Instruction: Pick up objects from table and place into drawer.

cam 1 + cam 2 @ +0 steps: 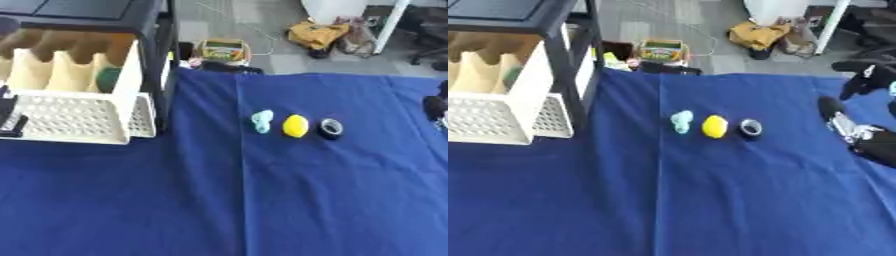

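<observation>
Looking down at the blue-covered table, I see three things in a row near its middle: a pale teal object, a yellow lemon-shaped object just right of it, and a small black ring-shaped object beside that. The white perforated drawer stands pulled out at the left, under the black rack. My right hand hovers at the right edge, fingers relaxed and holding nothing. My left hand shows by the drawer; I cannot tell its fingers' state.
</observation>
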You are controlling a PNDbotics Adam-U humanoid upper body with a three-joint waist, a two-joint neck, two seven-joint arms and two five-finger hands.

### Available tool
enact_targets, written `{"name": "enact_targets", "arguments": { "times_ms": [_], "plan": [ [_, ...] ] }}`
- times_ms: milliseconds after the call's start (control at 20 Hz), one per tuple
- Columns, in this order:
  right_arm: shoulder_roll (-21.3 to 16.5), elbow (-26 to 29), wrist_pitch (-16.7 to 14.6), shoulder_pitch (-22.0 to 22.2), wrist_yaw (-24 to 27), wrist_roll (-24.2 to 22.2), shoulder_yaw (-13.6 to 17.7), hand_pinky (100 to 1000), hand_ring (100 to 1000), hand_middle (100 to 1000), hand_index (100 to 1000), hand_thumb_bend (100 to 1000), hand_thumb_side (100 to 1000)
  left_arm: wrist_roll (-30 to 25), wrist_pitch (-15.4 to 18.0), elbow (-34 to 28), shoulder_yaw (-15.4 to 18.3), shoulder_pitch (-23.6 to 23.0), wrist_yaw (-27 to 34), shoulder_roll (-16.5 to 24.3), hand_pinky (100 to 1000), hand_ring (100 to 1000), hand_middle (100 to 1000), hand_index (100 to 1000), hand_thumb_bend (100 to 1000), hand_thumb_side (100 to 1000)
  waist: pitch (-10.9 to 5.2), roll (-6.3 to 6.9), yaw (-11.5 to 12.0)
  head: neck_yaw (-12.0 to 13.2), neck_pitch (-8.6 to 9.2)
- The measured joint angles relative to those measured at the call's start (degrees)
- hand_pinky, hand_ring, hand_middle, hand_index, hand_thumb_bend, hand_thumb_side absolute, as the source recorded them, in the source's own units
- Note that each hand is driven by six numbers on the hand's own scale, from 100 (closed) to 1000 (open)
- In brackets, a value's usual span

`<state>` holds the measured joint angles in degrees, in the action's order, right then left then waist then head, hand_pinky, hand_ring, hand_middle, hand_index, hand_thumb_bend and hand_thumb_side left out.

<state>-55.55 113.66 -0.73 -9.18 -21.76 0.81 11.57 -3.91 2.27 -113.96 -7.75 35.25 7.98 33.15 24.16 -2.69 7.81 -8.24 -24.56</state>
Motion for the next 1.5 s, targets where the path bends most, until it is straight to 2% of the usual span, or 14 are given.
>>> {"name": "enact_targets", "arguments": {
  "times_ms": [100,250,400,600,1050,1250,1500],
  "plan": [
    [-1.44,0.00,0.46,0.11,0.00,-2.49,-0.36,653,708,544,902,280,690,-0.84,-0.86,0.00,-0.27,-0.06,-0.04,-0.79,116,100,100,836,100,786,-0.03,0.00,0.00,-0.07,0.01],
    [-3.25,0.00,1.45,-0.12,0.20,-6.12,-0.79,646,701,557,931,318,654,-1.89,-2.07,0.00,-0.68,-0.48,-0.26,-1.69,113,100,100,833,100,818,-0.04,-0.21,0.00,-0.31,0.03],
    [-4.78,-0.05,2.70,-1.45,0.89,-9.01,-1.24,646,706,588,971,322,643,-2.79,-2.96,0.01,-1.15,-0.56,-0.57,-2.38,107,100,100,829,100,827,-0.04,-0.29,0.04,-0.64,0.05],
    [-6.16,-1.56,3.43,-3.80,2.69,-11.83,-1.88,649,718,616,969,328,617,-3.63,-3.83,0.01,-1.33,-0.83,-0.96,-3.15,100,100,100,826,100,849,-0.04,-0.39,0.22,-1.10,0.07],
    [-9.43,-7.74,2.33,-9.90,5.04,-17.84,-3.84,670,781,708,952,346,581,-5.07,-5.81,0.08,-2.04,-1.60,-2.47,-4.50,100,100,100,823,100,882,0.01,-1.26,0.64,-1.75,0.08],
    [-10.47,-10.36,1.29,-12.92,5.23,-20.96,-5.36,670,784,716,936,353,565,-5.37,-6.63,0.16,-2.34,-1.89,-2.83,-5.51,100,100,100,823,100,903,0.32,-1.66,1.07,-2.02,0.19],
    [-10.96,-13.17,0.50,-15.95,5.01,-23.34,-7.67,670,784,745,952,369,497,-5.89,-7.69,0.16,-2.59,-2.12,-3.58,-6.67,100,100,100,818,100,926,0.79,-2.14,1.78,-2.49,0.56]
  ]
}}
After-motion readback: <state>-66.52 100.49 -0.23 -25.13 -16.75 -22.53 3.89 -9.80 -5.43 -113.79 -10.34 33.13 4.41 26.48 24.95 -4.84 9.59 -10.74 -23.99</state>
